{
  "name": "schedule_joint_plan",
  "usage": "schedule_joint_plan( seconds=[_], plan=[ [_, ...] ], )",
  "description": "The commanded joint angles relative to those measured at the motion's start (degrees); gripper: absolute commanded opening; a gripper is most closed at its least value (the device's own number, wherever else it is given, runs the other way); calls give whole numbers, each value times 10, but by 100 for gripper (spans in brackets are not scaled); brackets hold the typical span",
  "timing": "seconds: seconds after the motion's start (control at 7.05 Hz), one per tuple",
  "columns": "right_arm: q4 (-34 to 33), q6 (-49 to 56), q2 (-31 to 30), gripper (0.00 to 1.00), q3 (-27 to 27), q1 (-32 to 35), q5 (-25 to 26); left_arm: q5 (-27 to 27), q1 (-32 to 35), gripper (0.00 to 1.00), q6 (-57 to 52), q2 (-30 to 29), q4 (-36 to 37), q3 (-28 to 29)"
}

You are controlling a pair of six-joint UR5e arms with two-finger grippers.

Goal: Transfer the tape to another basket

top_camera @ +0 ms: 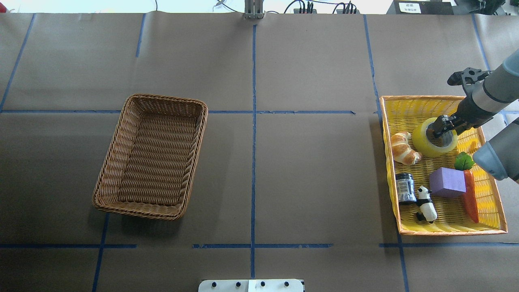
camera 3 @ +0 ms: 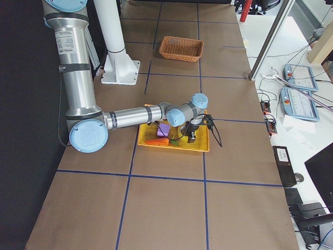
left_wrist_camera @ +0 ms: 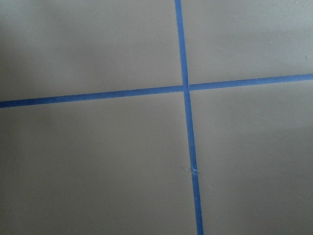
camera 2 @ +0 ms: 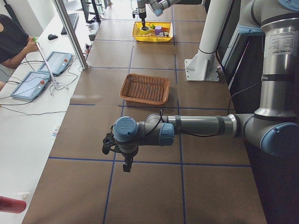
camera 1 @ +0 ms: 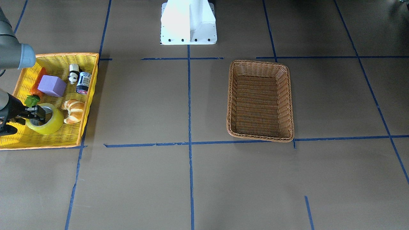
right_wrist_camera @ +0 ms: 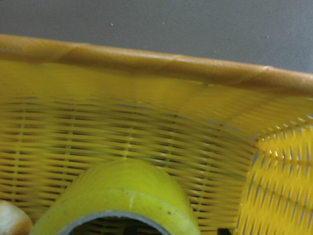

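Tape (top_camera: 423, 142): a fat roll, translucent yellow, grey-white core, lying flat with the hole up. It's in the yellow plastic basket (top_camera: 446, 232), at the end away from the robot and just beside the croissant (top_camera: 403, 148). It isn't in the wicker basket (top_camera: 121, 134), which sits well apart on the robot's left half of the table.

Writing: the small dark jar (top_camera: 404, 187) carries a label, but it's too small for you to read. Same for the sign at the back edge of the overhead view. No print visible on the tape.

Right arm: it comes in from the right edge of the overhead view, forearm slanting down over the yellow basket. The right gripper (top_camera: 441, 129) has its dark fingers at the roll's core. They're spread, not yet clamped on the roll. The right wrist camera shows the roll's top and the basket wall.

Left arm: it's stretched out level over bare table with the wrist turned down, away from both baskets. The left gripper (camera 2: 126, 166) shows only in the side view, so I can't tell its state.
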State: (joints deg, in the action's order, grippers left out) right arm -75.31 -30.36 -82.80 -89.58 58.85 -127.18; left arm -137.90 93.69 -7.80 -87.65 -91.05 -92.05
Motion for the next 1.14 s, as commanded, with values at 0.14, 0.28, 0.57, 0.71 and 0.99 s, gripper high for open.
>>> schedule_joint_plan(
  seconds=[0.14, 0.28, 0.57, 0.71, 0.99],
  plan=[
    [2, 7, -1, 0, -5, 3, -1, 0, 0, 100, 1, -1, 0, -10],
    [2, 7, 0, 0, -14, 19, -3, 0, -1, 100, 2, -1, 0, -12],
    [0, 6, -1, 0, -49, 40, -9, -1, -1, 100, 2, -1, 0, -12],
    [0, 0, 0, 0, -70, 50, -20, 0, 0, 100, -2, -1, -1, -12],
    [0, -49, 30, 0, -99, 56, -62, -1, -4, 100, 0, -1, -1, -34]
  ],
)
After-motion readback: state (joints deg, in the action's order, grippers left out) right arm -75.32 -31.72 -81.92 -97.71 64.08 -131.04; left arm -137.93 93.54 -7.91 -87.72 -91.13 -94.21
